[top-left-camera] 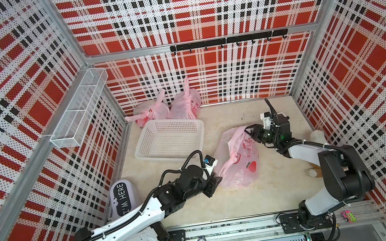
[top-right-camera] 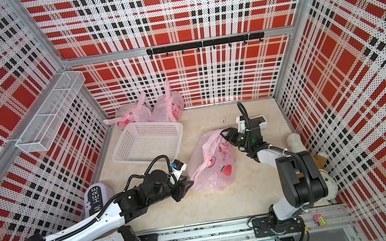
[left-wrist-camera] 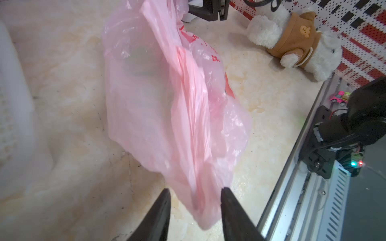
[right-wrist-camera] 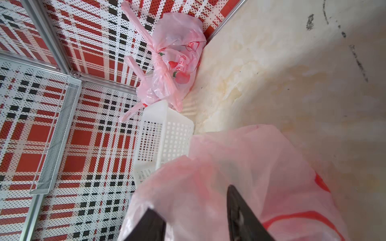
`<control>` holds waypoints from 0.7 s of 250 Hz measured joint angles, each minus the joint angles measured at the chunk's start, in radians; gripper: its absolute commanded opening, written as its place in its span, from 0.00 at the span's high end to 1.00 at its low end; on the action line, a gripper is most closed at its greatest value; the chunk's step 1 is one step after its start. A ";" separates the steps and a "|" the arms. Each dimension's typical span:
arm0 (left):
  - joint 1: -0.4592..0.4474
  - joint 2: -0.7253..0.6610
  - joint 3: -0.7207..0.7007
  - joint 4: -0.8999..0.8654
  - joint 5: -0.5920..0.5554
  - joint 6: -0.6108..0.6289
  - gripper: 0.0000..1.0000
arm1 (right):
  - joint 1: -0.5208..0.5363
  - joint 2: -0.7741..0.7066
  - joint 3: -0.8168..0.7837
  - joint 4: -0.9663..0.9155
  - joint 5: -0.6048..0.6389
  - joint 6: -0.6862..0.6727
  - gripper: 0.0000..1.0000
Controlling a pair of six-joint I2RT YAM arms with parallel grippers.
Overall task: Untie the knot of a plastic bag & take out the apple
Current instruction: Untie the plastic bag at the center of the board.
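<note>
Plastic bag (top-left-camera: 240,160) at mid surface (top-left-camera: 248,195), stretched between left gripper (left-wrist-camera: 195,189) (near end) and right gripper (right-wrist-camera: 190,197) (far end), both with jaws parted around loose film. Knot apparently undone; apple judged not yet removed.

Both top views look down from high at the near edge; wrist cameras face the pink plastic bag (left-wrist-camera: 146,104) closely.
</note>
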 measured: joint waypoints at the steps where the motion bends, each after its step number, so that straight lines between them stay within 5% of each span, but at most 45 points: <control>1: -0.001 0.000 0.002 -0.002 -0.002 0.002 0.54 | 0.001 -0.005 0.000 -0.005 0.002 -0.003 0.46; 79: -0.018 0.237 0.293 -0.025 -0.138 0.179 0.47 | 0.053 -0.261 0.068 -0.370 0.111 -0.305 0.34; 175: 0.003 0.420 0.304 -0.042 -0.044 0.203 0.48 | 0.165 -0.106 0.439 -0.801 0.130 -0.900 0.23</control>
